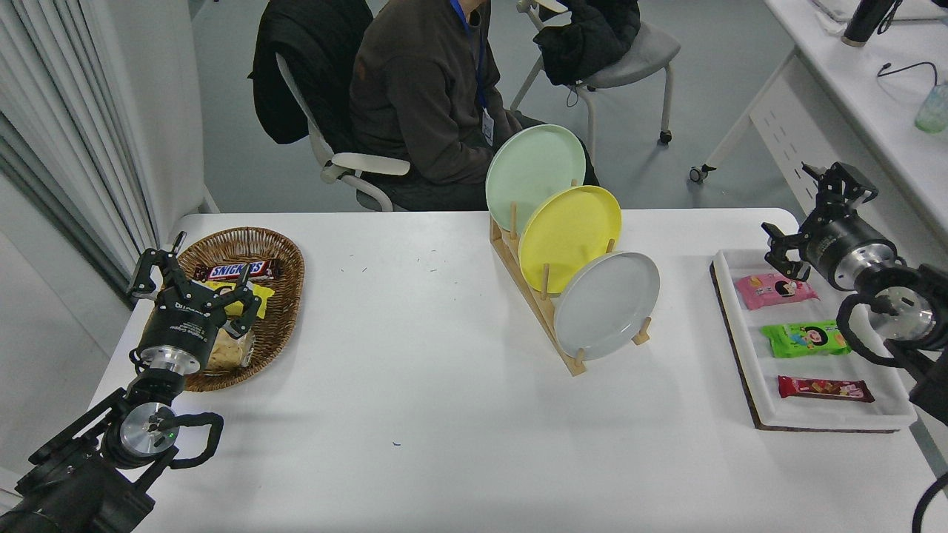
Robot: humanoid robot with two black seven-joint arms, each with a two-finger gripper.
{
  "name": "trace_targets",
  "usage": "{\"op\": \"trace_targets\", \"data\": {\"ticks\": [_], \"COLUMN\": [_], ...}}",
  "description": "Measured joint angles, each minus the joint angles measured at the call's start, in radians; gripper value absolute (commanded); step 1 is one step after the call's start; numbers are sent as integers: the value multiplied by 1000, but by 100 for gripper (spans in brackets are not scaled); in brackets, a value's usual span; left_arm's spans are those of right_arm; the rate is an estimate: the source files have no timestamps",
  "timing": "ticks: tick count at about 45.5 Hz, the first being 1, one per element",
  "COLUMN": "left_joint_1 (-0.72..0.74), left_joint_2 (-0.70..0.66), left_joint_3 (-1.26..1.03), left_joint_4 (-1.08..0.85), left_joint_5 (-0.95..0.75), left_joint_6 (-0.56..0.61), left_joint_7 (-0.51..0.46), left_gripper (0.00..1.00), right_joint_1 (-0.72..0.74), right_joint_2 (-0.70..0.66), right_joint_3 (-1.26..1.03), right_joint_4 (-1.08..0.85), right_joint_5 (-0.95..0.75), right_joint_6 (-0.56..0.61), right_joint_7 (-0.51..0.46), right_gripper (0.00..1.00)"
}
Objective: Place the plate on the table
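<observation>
On the bench (444, 385), I see the grey plate (607, 305) standing in the front slot of the wooden rack (539, 303), before the yellow plate (569, 235). My right gripper (811, 215) hovers spread, empty, above the tray's (733, 333) far end; left gripper (194, 277) parked, fingers apart, over the basket (278, 311).

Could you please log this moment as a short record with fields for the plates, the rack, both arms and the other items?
plate: light grey, standing in the nearest slot of the wooden rack, untouched
other plates: yellow plate in the middle slot, mint-green plate in the far slot
table: white, rack stands near its centre
right gripper: open, empty, above the white tray's far end
left gripper: open, parked over the wicker basket
tray contents: three snack packets
person: seated at the far side
</observation>
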Motion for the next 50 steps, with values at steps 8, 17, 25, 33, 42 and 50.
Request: {"op": "trace_targets", "data": {"ticks": [8, 17, 25, 33, 42, 50], "left_joint_1": [0, 0, 0, 0, 0, 0], "left_joint_2": [0, 0, 0, 0, 0, 0], "left_joint_3": [0, 0, 0, 0, 0, 0], "left_joint_4": [0, 0, 0, 0, 0, 0], "left_joint_5": [0, 0, 0, 0, 0, 0], "left_joint_6": [0, 0, 0, -1, -1, -1], "left_joint_7": [0, 0, 0, 0, 0, 0], "left_gripper": [98, 98, 98, 98, 98, 98], "right_joint_1": [60, 120, 156, 198, 232, 250], "right_joint_2": [-20, -34, -54, -76, -104, -113], "right_joint_3": [-123, -251, -342, -457, -544, -564], "right_joint_4": [2, 4, 9, 35, 76, 94], "right_joint_5": [-2, -4, -15, -31, -37, -35], "right_joint_6": [3, 9, 16, 68, 171, 252], "right_joint_7": [0, 0, 0, -1, -38, -206], "right_gripper": [100, 100, 100, 100, 100, 100]}}
